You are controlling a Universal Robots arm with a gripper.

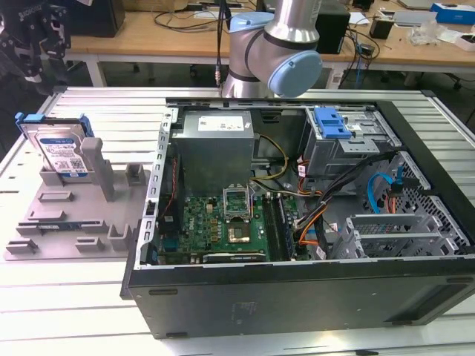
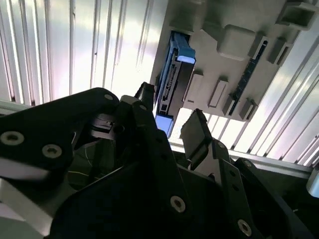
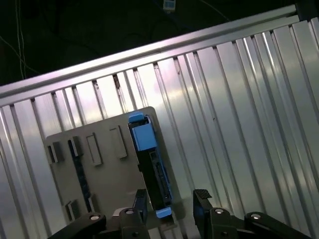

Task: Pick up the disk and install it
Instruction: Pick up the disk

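Lab; cable-strewn benches [image 1: 185, 33]; opened computer [image 1: 297, 293]

An open black computer case [image 1: 297, 289] lies on the ribbed metal counter [image 1: 59, 308], exposing its green motherboard [image 1: 223, 226], grey power supply [image 1: 215, 144] and blue latch [image 1: 332, 122], with a grey fixture tray [image 1: 74, 222] just beside it toward the exterior view's left.

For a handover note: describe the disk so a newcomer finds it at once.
Find the open computer case; a grey fixture tray lies to the exterior view's left. The disk stands upright on it: silver, framed in bright blue, unlike the grey posts.
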